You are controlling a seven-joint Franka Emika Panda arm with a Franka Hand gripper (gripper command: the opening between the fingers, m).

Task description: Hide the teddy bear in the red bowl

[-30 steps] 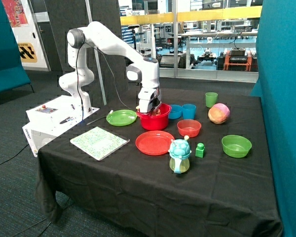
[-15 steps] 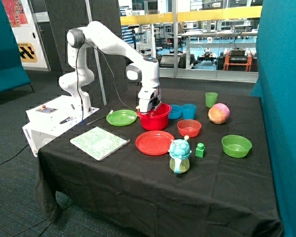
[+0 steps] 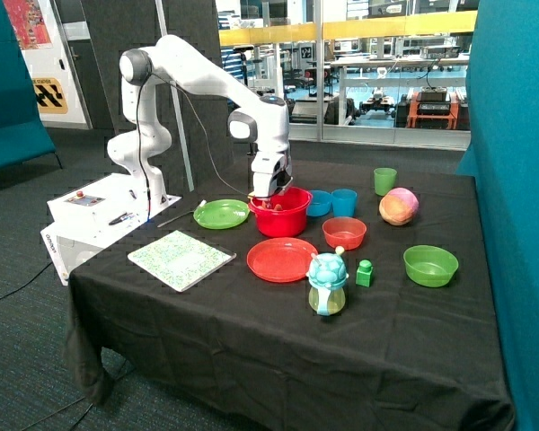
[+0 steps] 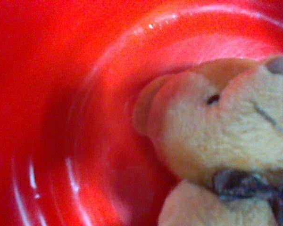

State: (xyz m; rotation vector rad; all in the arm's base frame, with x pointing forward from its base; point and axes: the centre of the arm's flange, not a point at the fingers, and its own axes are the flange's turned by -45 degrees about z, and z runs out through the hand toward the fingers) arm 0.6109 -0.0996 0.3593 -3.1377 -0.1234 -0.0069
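Now the bear (image 4: pixel 226 141) lies inside the red bowl (image 3: pixel 292 215), near the far edge of the tabletop (image 3: pixel 251 314) beside the green plate (image 3: pixel 221 214); the wrist view shows its face and dark bow against the bowl's glossy wall; the tool (image 3: pixel 271 199) hangs at the bowl's rim, and I cannot tell whether it is parted or closed; the bear looks light, soft and squashy, best pinched across head or body; the hiding seems done.

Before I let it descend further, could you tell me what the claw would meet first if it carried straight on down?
Most likely the teddy bear, lying inside the red bowl directly beneath the claw; the bowl's floor comes after. Depth is hard to judge.
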